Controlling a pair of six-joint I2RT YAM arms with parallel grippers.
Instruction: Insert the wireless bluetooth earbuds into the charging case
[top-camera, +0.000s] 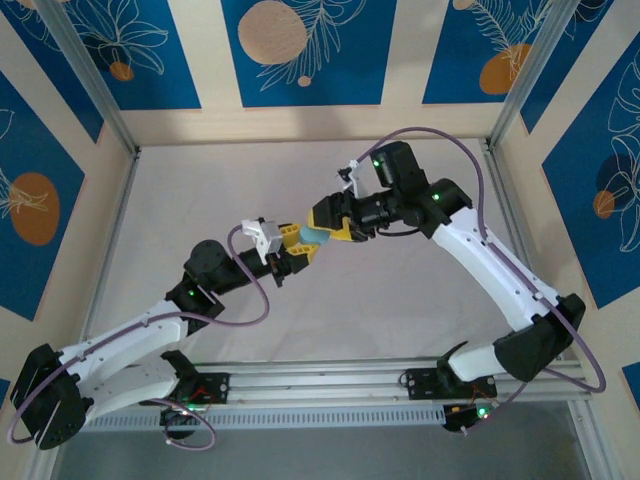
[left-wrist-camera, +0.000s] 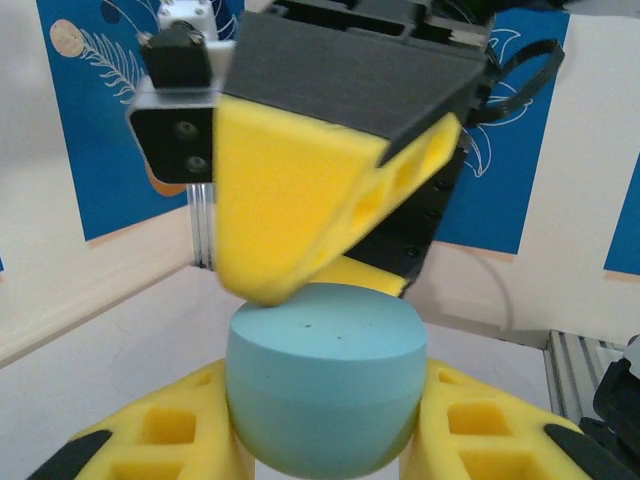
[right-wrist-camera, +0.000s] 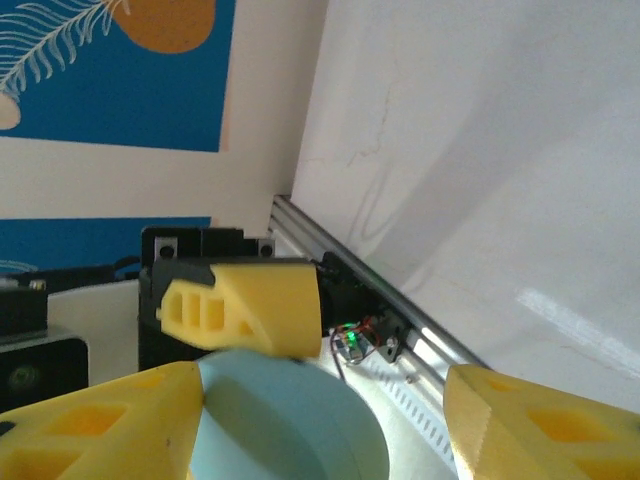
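A round pale teal charging case (left-wrist-camera: 325, 385) hangs in mid-air over the middle of the table, and my left gripper (left-wrist-camera: 325, 440) is shut on its lower half, a yellow finger (left-wrist-camera: 150, 430) on each side. A seam runs around the case, and its lid looks closed. From above, the case (top-camera: 317, 238) sits between the left gripper (top-camera: 293, 247) and the right gripper (top-camera: 330, 226). My right gripper (right-wrist-camera: 320, 435) stands open. One of its fingers (right-wrist-camera: 100, 430) lies against the case (right-wrist-camera: 290, 430), the other is well clear of it. The earbuds are out of view.
The white table (top-camera: 330, 310) lies bare below both arms. An aluminium rail (top-camera: 320, 385) runs along its near edge between the arm bases. Blue-and-cream patterned walls (top-camera: 300, 50) close in the back and sides.
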